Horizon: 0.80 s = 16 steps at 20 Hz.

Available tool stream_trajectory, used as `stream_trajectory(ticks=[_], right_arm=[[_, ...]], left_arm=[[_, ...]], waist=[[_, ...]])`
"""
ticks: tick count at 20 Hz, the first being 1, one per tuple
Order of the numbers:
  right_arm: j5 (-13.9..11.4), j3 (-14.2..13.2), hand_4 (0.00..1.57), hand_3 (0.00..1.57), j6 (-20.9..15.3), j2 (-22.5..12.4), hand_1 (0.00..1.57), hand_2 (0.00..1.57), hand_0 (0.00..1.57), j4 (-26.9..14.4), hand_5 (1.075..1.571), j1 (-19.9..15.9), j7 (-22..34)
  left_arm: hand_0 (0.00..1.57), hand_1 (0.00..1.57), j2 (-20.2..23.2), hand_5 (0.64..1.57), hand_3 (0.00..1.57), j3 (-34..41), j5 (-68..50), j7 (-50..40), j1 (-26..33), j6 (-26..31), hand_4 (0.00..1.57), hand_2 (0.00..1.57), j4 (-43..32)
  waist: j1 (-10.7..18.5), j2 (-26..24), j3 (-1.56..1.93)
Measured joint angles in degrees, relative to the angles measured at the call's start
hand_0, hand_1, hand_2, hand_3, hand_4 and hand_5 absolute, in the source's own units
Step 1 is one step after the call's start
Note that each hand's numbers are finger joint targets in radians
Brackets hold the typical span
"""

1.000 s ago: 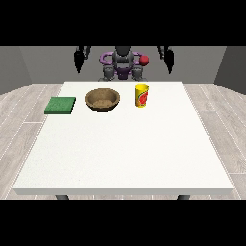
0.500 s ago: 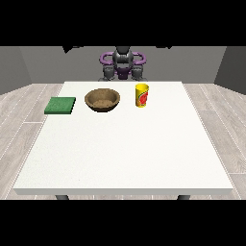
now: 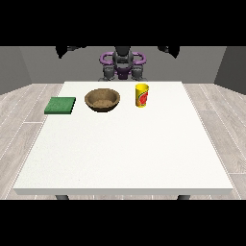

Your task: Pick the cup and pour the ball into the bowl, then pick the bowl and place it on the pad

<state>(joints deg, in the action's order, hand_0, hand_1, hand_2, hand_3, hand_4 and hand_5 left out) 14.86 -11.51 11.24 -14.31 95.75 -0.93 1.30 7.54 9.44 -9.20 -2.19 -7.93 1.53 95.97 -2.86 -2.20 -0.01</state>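
Pre-grasp: cup [image 3: 141, 95] untouched on tabletop [image 3: 125, 144]; hands [image 3: 168, 49] raised, finger state can't tell; next, reach for cup.

The robot's head is being cut off by the view's top edge. Both hands [image 3: 67, 48] [image 3: 169, 48] are showing only as small dark shapes up there, too small to read their fingers. The yellow cup [image 3: 141, 95] is hiding its inside, so any ball is staying unseen. The table [image 3: 125, 153] is hiding most of its legs.
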Motion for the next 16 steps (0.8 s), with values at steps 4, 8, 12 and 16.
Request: stream_trajectory(ticks=[4,8,12,16], right_arm=[[-1.44,0.10,0.00,0.00,0.13,0.99,0.00,0.00,0.00,-2.23,1.570,-1.62,-3.49],[-2.48,0.09,0.00,0.00,0.63,1.32,0.00,0.00,0.00,-4.48,1.571,-3.05,-6.22],[-3.69,0.54,0.00,0.00,1.40,1.74,0.00,0.00,0.00,-5.47,1.571,-3.33,-9.18],[-3.41,-0.23,0.00,0.00,2.96,0.87,0.00,0.00,0.00,-6.89,1.570,-4.91,-11.26]], left_arm=[[0.00,0.00,-1.36,1.527,0.00,-0.66,1.82,6.63,-1.16,-0.13,0.00,0.00,-3.99],[0.00,0.00,-3.23,1.527,0.00,-1.53,4.18,14.22,-1.91,-0.93,0.00,0.00,-9.71],[0.00,0.00,-5.00,1.520,0.00,-1.51,5.96,21.92,-2.77,-2.25,0.00,0.00,-16.90],[0.00,0.00,-6.55,1.528,0.00,-2.22,7.29,28.91,-5.54,-5.48,0.00,0.00,-24.24]], waist=[[0.11,3.90,0.01],[-0.28,6.78,-0.01],[-1.59,9.10,0.00],[-3.11,11.46,-0.01]])
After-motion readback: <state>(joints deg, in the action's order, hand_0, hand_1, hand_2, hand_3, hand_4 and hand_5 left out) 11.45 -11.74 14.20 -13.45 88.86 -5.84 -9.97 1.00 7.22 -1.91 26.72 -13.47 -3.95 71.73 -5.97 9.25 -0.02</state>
